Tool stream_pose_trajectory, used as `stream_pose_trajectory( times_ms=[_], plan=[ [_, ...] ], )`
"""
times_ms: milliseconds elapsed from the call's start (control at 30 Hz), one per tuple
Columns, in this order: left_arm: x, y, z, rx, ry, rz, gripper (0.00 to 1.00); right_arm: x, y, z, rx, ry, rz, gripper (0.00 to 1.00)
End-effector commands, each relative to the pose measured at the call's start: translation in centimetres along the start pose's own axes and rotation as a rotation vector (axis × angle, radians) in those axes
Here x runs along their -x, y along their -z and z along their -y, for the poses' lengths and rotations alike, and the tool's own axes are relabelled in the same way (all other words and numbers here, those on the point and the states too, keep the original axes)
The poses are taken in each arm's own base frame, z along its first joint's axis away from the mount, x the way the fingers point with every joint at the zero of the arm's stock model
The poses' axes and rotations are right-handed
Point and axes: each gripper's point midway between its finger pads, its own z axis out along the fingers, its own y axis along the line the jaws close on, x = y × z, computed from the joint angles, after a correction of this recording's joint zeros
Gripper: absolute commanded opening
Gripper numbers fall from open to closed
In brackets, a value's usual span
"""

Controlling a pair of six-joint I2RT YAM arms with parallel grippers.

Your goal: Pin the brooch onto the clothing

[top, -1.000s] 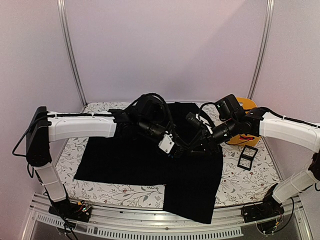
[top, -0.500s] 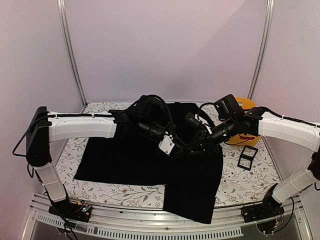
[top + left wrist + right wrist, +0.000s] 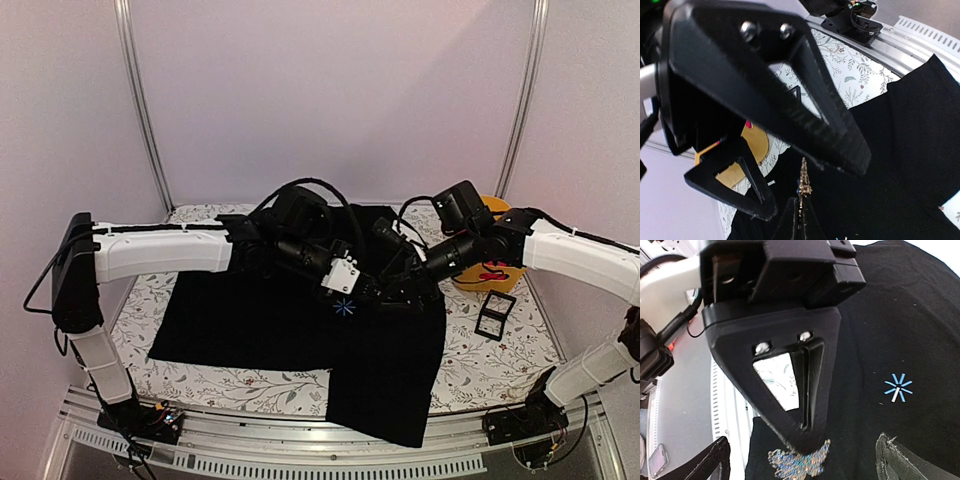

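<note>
With the left gripper (image 3: pixel 800 212), pinching the brooch (image 3: pixel 803 182) between jaws pressed tight together, gripping its lower end, the pale golden ornament sticking up past the tips. Holding it high over the clothing (image 3: pixel 260 320), the black shirt spreading across the floral table cover (image 3: pixel 480 365); not touching the fabric. Appearing in the right wrist view as a glittering leafy shape under the dark tip, sitting down and to the left of the light-blue asterisk print (image 3: pixel 898 388), near it but apart. With the right gripper (image 3: pixel 388 290), standing spread wide, fingers (image 3: pixel 895 460) flanking the left gripper's tip on either side and clasping nothing. Meeting tip to tip over the shirt's chest, near mid-table. Lying on the table cover to the right of the shirt, well apart from the brooch: small black square frame (image 3: pixel 494 315), with a yellow object (image 3: pixel 500 272) sitting just behind it.
</note>
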Motion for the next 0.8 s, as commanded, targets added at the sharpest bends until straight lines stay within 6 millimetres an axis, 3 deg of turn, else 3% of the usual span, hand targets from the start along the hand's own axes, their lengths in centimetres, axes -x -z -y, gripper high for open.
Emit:
stream_pose_trajectory(
  times_ms=[0, 167, 333, 567, 700, 767],
  plan=[
    [0.8, 1.4, -1.5, 0.035, 0.213, -0.065, 0.00, 2.9, 3.3, -0.6, -0.120, 0.102, 0.090, 0.99],
    [0.9, 3.4, -2.9, 0.089, 0.531, -0.132, 0.00, 5.2, 6.6, -0.8, -0.247, 0.169, 0.249, 0.99],
    [1.0, 5.7, -3.0, 0.111, 0.780, -0.184, 0.00, 6.0, 7.7, -2.7, -0.196, 0.195, 0.354, 0.99],
    [4.3, 9.5, -3.5, 0.091, 0.978, -0.066, 0.00, 7.1, 7.2, -5.3, -0.014, 0.190, 0.384, 0.78],
    [6.5, 11.5, -3.9, 0.086, 1.017, 0.027, 0.00, 8.1, 7.7, -6.3, 0.031, 0.197, 0.448, 0.60],
    [7.6, 12.2, -4.0, 0.076, 1.032, 0.068, 0.00, 8.6, 7.6, -7.0, 0.048, 0.199, 0.462, 0.58]
  ],
)
